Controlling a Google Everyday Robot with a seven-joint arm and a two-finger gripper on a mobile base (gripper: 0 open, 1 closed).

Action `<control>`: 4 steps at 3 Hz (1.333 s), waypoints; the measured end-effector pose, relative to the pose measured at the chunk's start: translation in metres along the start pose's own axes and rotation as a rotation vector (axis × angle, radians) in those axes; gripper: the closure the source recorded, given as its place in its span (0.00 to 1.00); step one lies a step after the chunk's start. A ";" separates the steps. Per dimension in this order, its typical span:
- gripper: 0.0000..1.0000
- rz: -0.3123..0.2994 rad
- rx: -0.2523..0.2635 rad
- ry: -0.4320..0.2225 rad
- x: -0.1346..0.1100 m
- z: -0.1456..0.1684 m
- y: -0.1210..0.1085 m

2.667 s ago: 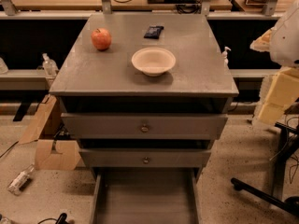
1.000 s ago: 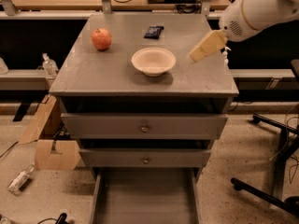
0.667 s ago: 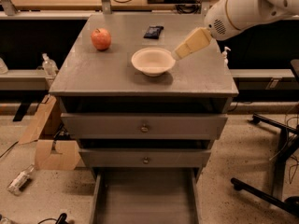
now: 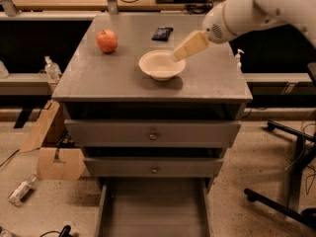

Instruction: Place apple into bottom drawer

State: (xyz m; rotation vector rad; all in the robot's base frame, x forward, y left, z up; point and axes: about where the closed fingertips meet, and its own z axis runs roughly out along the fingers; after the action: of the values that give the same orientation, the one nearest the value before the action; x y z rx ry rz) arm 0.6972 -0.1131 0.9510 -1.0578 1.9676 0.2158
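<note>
The red-orange apple (image 4: 107, 40) sits on the grey cabinet top (image 4: 98, 78) at its back left. The bottom drawer (image 4: 154, 209) is pulled out at the foot of the cabinet, its flat floor bare. My gripper (image 4: 178, 55) comes in from the upper right on the white arm and hangs over the right rim of the white bowl (image 4: 160, 65), well to the right of the apple. It holds nothing that I can see.
A small dark packet (image 4: 162, 32) lies at the back of the cabinet top. Two knobbed drawers (image 4: 153, 135) are above the bottom one. A cardboard box (image 4: 52, 147) and a bottle (image 4: 20, 190) lie on the floor at the left. Chair legs (image 4: 286, 201) stand at the right.
My arm has swung in from the right edge of the view and moved left across the cabinet top, now reaching the bowl's right rim. The apple, bowl and drawers have not moved.
</note>
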 end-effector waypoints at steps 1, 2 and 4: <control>0.00 0.020 -0.011 -0.103 -0.026 0.070 -0.011; 0.00 0.060 -0.018 -0.171 -0.050 0.118 -0.012; 0.00 0.083 -0.114 -0.208 -0.085 0.189 0.028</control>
State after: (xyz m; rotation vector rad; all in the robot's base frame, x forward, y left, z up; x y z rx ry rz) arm 0.8139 0.0503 0.8940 -0.9840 1.8295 0.4695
